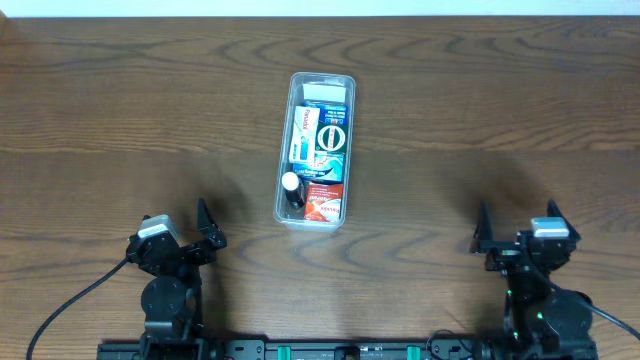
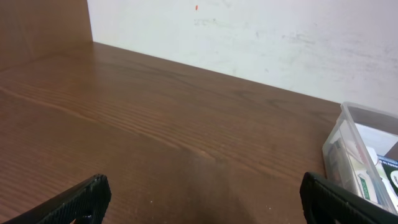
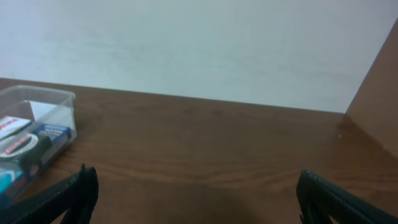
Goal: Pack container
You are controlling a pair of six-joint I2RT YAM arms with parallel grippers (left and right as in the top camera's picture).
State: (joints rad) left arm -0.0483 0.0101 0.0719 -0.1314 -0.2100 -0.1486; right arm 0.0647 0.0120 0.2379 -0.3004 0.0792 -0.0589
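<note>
Our left gripper (image 2: 202, 190) sits raised at the near edge of the table (image 1: 100, 120), fingers spread wide with nothing between them. The container (image 1: 284, 150) lies mid-table, well apart from both arms, its long side running away from us and slightly tilted. Inside we see boxes (image 1: 325, 135) laid flat along its length and a small bottle (image 1: 291, 188) at the near left end. We cannot tell whether anything rises above the rim. Our right gripper (image 3: 196, 190) mirrors the left, likewise released and empty.

Nothing loose shows on the wood, so we judge the packing done or nearly so, and the step in hand is to hold off cleanly. Doing that well means keeping both arms raised and back and not brushing the thin clear walls, since the container would probably slide easily.

Room is generous, with bare table on either side of the container. The limits are the left panel (image 2: 43, 25) of wood, the pale wall (image 3: 199, 43) behind, and the right panel (image 3: 379, 99).
</note>
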